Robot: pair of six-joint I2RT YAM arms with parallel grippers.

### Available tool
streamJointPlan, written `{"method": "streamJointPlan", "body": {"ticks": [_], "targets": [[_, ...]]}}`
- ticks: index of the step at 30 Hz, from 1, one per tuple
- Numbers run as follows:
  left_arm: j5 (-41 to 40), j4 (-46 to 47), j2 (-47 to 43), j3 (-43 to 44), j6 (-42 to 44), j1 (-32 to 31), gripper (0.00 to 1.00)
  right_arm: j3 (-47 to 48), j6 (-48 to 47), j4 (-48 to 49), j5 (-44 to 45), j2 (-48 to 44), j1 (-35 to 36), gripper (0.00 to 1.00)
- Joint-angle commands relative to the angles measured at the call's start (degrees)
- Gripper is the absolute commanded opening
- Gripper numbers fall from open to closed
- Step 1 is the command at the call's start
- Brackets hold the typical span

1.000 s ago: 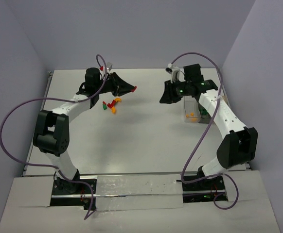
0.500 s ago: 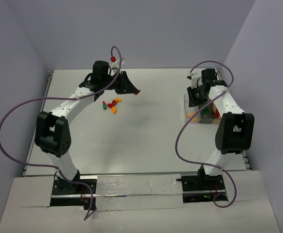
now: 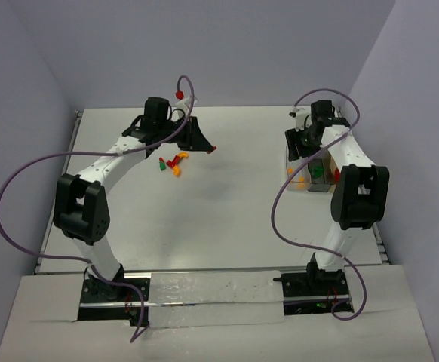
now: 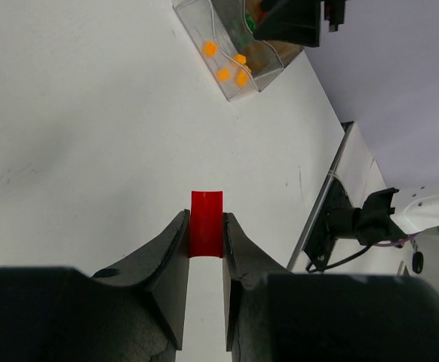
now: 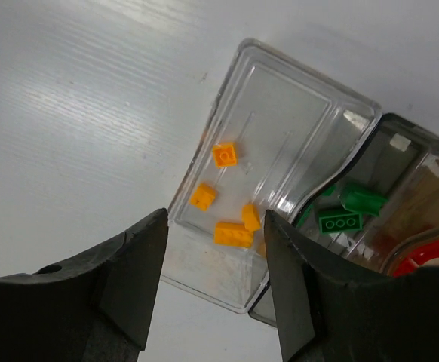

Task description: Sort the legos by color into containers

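White and matte, the surface lies between pale lilac walls, with both arms reaching toward its far edge. The left pincer is drawn narrow. Its two dark fingers press the sides of a red brick that stands between the tips and pokes out just beyond them. In the top view the same brick shows as a red speck at the pincer's tip, just to the right of a small cluster of loose legos: green, red and orange pieces lying close together on the surface. The right pincer stands wide, holding nothing and touching nothing, its fingers framing the containers below it. These sit near the far right corner of the surface, three clear bins joined side by side. The bin next to the open surface holds four orange bricks, two apart and two so close that I cannot tell whether they touch. The middle bin holds green bricks, and the last one, cut off by the frame edge, shows red pieces. From the left wrist view the containers lie far ahead, well apart from the held brick, with the dark body of the right pincer over them.
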Motion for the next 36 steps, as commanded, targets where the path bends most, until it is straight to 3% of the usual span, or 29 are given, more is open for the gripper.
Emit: {"method": "streamJointPlan", "body": {"ticks": [1,4,12,20,26,36], "targets": [[0.5,10.7,-7.0,-7.2,3.0,-0.8,0.00,6.0,4.3,-4.2,-17.0,-6.0,0.9,0.62],[-3.7,9.1,-8.7,-8.0,8.2,-3.0,0.00,6.8,10.7,-4.0,-31.5,-7.7,2.2,0.64],[-10.9,7.6,-11.2,-9.1,18.9,-7.7,0.00,2.5,26.4,4.0,-50.4,-4.1,11.6,0.64],[-23.2,4.3,-12.2,-9.7,30.9,-15.0,0.00,0.1,36.4,12.1,-55.7,-1.2,15.6,0.64],[-23.4,4.1,-12.2,-9.6,30.7,-15.6,0.00,-1.2,39.6,15.5,-57.9,-0.4,16.3,0.62],[-22.1,3.4,-11.9,-7.8,29.1,-16.1,0.00,-1.2,41.0,16.3,-57.9,2.2,16.3,0.51]]}}
